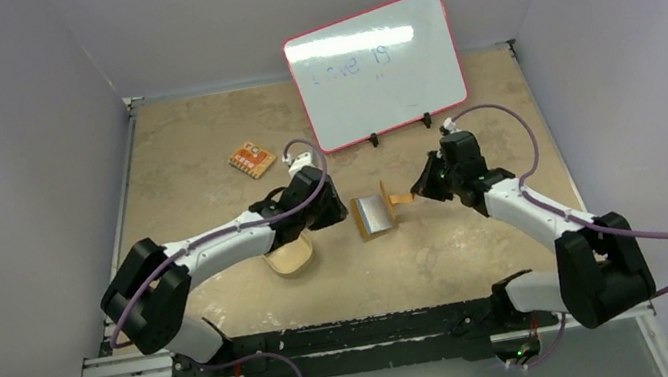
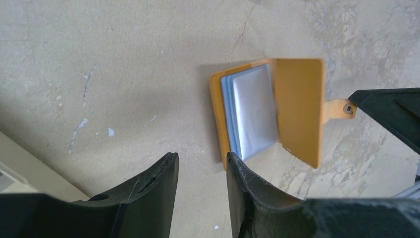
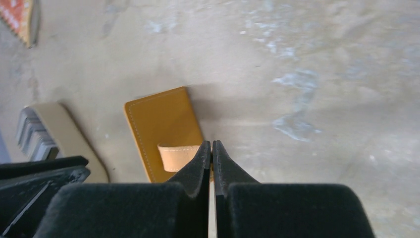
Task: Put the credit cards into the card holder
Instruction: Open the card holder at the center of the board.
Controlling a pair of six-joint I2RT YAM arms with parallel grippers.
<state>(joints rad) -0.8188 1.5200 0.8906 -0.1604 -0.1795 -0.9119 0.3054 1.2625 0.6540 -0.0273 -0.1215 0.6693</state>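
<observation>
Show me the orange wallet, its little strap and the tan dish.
card holder (image 2: 299, 106), left wrist view, on its raised orange cover.
snap strap (image 3: 176, 157), right wrist view, on the middle of the pale tab.
tan dish (image 1: 293, 261), top external view, on its uncovered near part.

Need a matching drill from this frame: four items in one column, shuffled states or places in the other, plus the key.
Column one
1. card holder
2. right gripper
3. left gripper
4. orange patterned piece

Column two
A. jaws apart, nothing between them
B. lying flat, left of the whiteboard
C. open, one flap lifted
D. shut on the strap

Pairs: 1-C, 2-D, 3-A, 4-B
</observation>
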